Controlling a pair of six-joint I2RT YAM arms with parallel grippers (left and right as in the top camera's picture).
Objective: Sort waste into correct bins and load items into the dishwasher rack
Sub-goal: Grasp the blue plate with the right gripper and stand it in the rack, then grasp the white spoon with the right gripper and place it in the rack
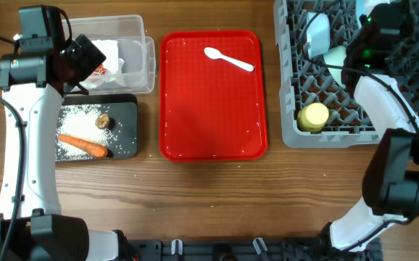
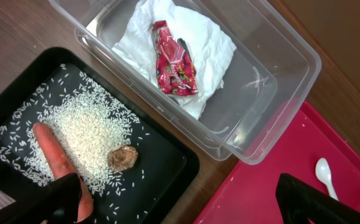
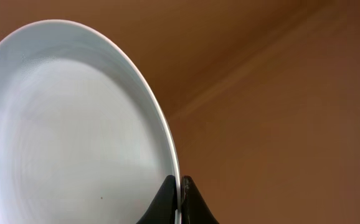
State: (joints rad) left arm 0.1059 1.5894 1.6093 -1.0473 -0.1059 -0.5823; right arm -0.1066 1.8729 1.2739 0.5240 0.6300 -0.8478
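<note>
My left gripper (image 2: 180,208) is open and empty, above the clear tub. The clear tub (image 2: 279,68) holds a crumpled white napkin (image 2: 214,43) and the red wrapper (image 2: 174,59). The black tray (image 1: 126,105) holds rice (image 2: 86,124), a brown lump (image 2: 122,158) and a carrot piece (image 2: 52,155). My right gripper (image 3: 180,186) is shut on the rim of the pale blue plate (image 3: 74,124), over the grey rack (image 1: 325,134). The yellow cup (image 1: 314,116) and two pale bowls (image 1: 318,32) sit in the rack. A white spoon (image 1: 229,59) lies on the red tray.
The flat red tray (image 1: 213,109) lies between the bins and the rack. The right arm (image 1: 383,94) reaches over the rack's right side. The left arm (image 1: 28,130) stands along the table's left edge.
</note>
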